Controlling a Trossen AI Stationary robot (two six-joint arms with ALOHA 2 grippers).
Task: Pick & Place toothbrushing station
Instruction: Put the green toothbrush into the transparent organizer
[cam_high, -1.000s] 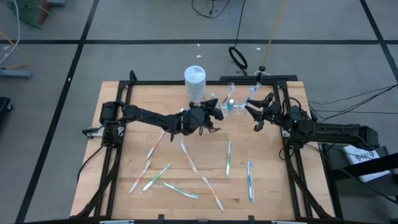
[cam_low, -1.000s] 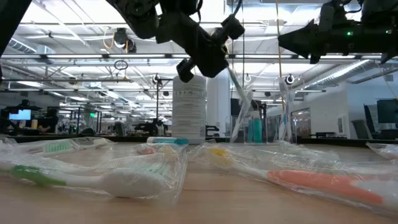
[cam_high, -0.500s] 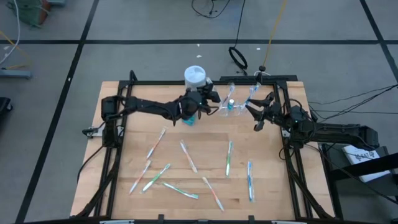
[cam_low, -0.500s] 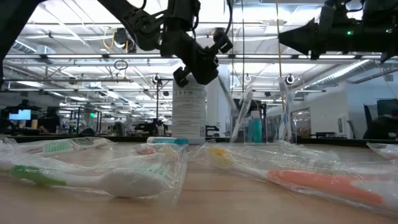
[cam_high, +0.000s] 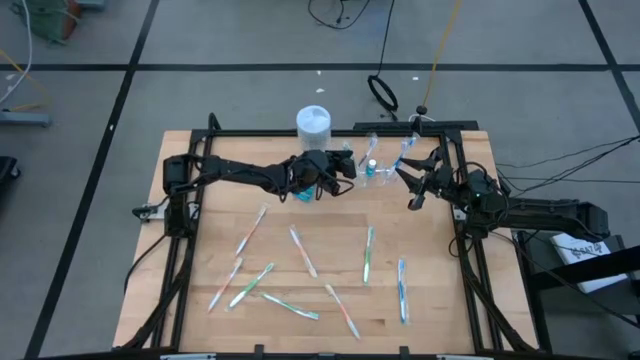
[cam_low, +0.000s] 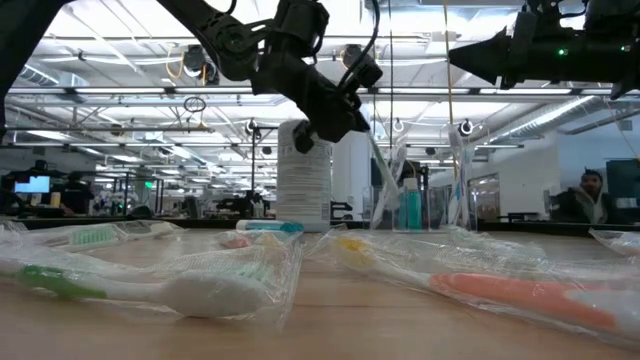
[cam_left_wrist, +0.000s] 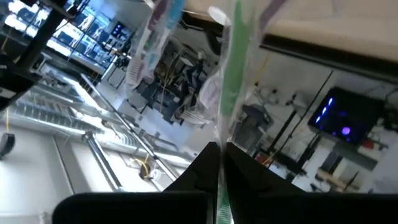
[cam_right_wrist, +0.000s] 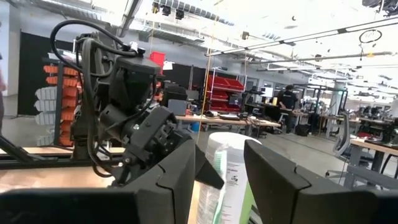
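Green-accented toothbrush (cam_left_wrist: 231, 93) — slim, plastic-wrapped — pinched in left jaws (cam_left_wrist: 219, 163)

A large open robotics lab or workshop; beyond the left gripper (cam_low: 335, 120) stretch long ceiling light strips (cam_low: 110, 92), exposed trusses and rows of benches with monitors (cam_low: 32, 184); past the right gripper (cam_right_wrist: 217, 180) stand red parts racks (cam_right_wrist: 222, 92), desks and seated people (cam_right_wrist: 288, 99); cables (cam_high: 380, 92) trail over the grey taped floor (cam_high: 90, 80).
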